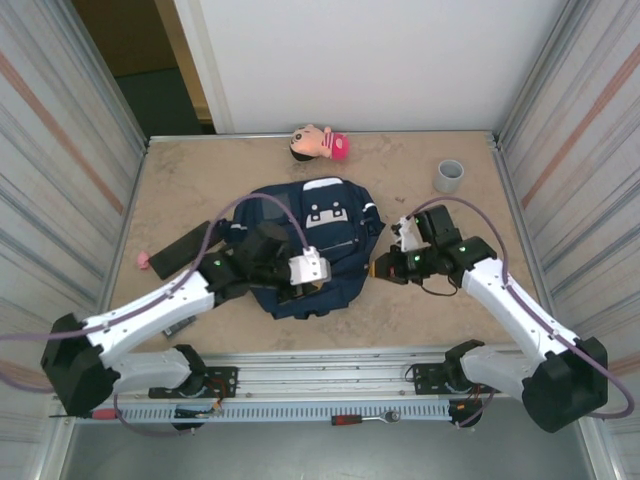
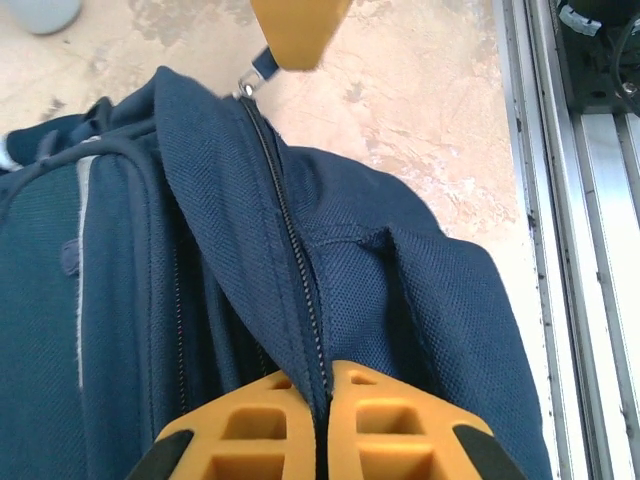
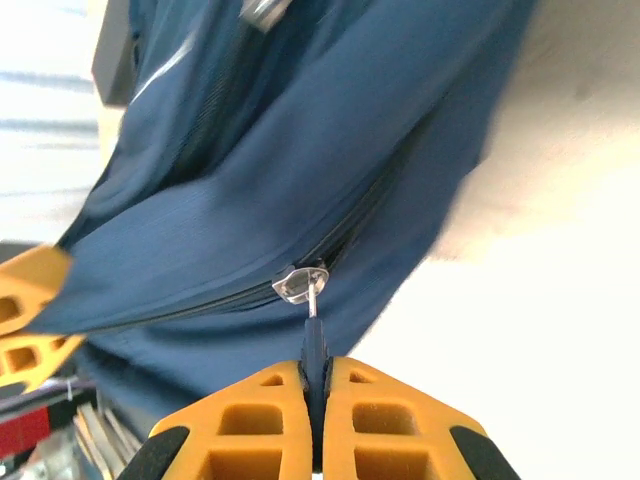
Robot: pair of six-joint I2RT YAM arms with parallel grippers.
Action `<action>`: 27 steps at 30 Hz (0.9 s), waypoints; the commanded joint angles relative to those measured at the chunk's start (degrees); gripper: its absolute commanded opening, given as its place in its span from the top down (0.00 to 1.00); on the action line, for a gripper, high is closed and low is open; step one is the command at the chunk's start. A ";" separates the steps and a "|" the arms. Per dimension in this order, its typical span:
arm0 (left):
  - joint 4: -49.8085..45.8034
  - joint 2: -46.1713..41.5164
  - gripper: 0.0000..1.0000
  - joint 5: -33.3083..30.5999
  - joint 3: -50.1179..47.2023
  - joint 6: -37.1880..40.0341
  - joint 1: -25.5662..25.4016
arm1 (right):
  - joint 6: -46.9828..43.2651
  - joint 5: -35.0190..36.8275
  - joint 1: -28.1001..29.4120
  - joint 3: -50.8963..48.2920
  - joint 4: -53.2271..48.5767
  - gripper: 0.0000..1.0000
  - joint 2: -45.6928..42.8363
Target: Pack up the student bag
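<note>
- Student bag (image 1: 318, 240): lies flat at mid-table, its zip apparently shut.
- Left gripper (image 2: 322, 385): pressed together on the bag fabric at the zip seam.
- Right gripper (image 3: 315, 380): pinching the zip pull (image 3: 313, 330).
- Judgement: opening step in hand. Next, draw the pull along the track while the left anchors the fabric.

My left gripper (image 1: 297, 291) is at the near edge of the navy backpack (image 1: 330, 215), my right gripper (image 1: 377, 268) at its right side. Doll (image 1: 320, 143) and grey cup (image 1: 449, 176) beyond.

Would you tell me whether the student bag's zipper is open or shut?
Shut where visible: on the student bag, the zipper lies meshed from left gripper to right gripper.
</note>
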 commanded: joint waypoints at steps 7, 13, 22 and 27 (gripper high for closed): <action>-13.00 -6.39 1.00 13.36 11.97 8.84 6.71 | -4.61 3.97 -10.02 3.33 4.30 1.00 8.77; -13.45 -6.33 1.00 15.91 18.75 9.33 7.63 | -3.44 5.21 -13.64 4.19 11.74 1.00 16.88; -13.37 -6.17 1.00 16.52 21.93 9.74 8.20 | -2.62 4.99 -15.88 7.23 18.07 1.00 22.73; -12.85 -4.17 1.00 14.30 17.85 11.35 5.29 | -5.41 1.53 -15.67 6.42 14.41 0.70 18.63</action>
